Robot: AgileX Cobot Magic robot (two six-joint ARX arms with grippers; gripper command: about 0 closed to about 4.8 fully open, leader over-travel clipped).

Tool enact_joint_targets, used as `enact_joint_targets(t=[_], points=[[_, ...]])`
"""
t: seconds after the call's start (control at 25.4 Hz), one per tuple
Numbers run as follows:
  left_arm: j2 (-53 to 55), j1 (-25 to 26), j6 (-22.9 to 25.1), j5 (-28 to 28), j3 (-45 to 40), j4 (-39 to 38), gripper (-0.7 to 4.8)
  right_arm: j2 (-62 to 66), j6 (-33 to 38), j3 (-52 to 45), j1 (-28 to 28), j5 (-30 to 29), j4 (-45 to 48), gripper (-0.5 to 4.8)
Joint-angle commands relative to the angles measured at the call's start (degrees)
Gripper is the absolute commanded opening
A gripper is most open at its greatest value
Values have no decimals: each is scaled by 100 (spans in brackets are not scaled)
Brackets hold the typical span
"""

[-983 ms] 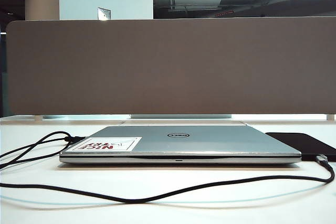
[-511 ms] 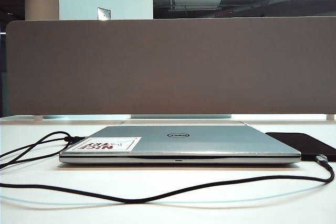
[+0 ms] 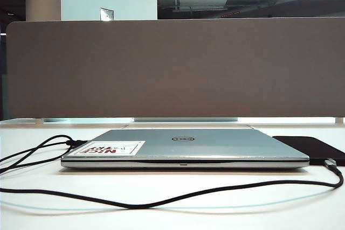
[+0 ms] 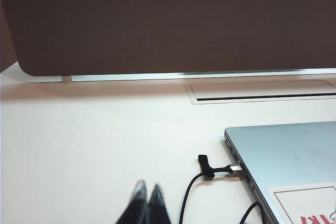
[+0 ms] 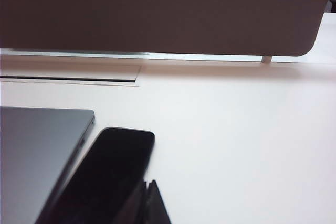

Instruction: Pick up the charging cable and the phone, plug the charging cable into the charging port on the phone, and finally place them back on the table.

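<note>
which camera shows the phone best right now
The right wrist view: the phone fills much of the near frame, lying flat beside the laptop, with the shut right end effector above it. The exterior view catches only a dark sliver of it at the right edge. The left wrist view misses it.

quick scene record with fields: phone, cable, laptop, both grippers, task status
phone: flat black glossy phone on white table, right of laptop
cable: thin black charging cable, silver plug at the phone's near edge, apparently plugged in
laptop: closed silver laptop
left gripper: shut, empty, near the laptop's cable side
right gripper: shut, empty, over the phone
status: apparently finished
</note>
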Motion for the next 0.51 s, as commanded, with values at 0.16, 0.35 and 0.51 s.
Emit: enact_joint_targets(t=[0.16,0.35,0.51], points=[[2,-7,-15,0,22,70,-6,-13,-15,-9,-13,96,581,-5],[2,-7,-15,0,22,70,-6,-13,-15,-7,-13,94,588,-5],[2,-7,-15,0,22,70,-6,-13,-15,-7,-11,94,549,-5]])
